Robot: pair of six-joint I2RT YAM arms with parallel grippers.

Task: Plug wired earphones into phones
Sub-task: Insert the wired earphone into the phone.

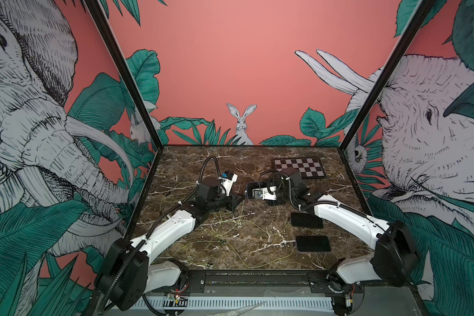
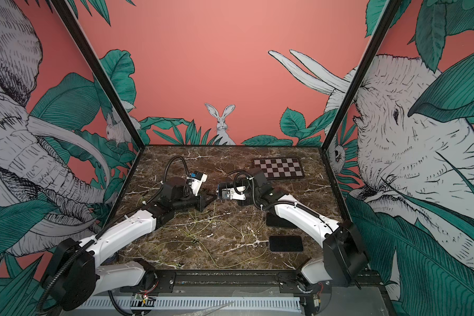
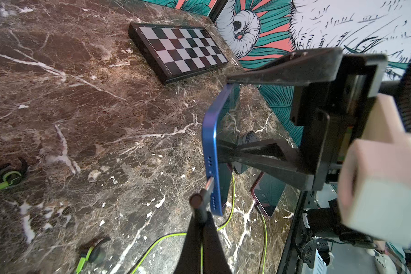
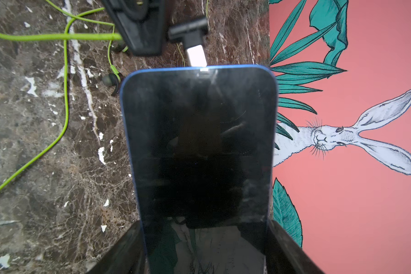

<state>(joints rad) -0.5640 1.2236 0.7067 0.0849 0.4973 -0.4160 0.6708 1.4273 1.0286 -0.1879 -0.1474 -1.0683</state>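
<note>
My right gripper (image 4: 203,227) is shut on a blue-rimmed phone (image 4: 199,142), clamping its long sides and holding it on edge above the table (image 3: 210,147). My left gripper (image 3: 201,213) is shut on the dark plug (image 3: 208,187) of a yellow-green earphone cord (image 3: 161,239). The plug's metal tip (image 4: 196,55) touches the port in the phone's end edge, and most of the metal shows. In both top views the two grippers meet at mid-table, left (image 1: 240,198) and right (image 1: 251,191). More earphone cords (image 1: 230,235) lie tangled on the marble.
Two more phones lie flat at the right, one (image 1: 307,220) partly under the right arm, one (image 1: 312,243) nearer the front. A red-rimmed phone (image 3: 268,194) has a cord at its end. A checkerboard plate (image 1: 300,167) sits back right. Earbuds (image 3: 10,176) lie loose.
</note>
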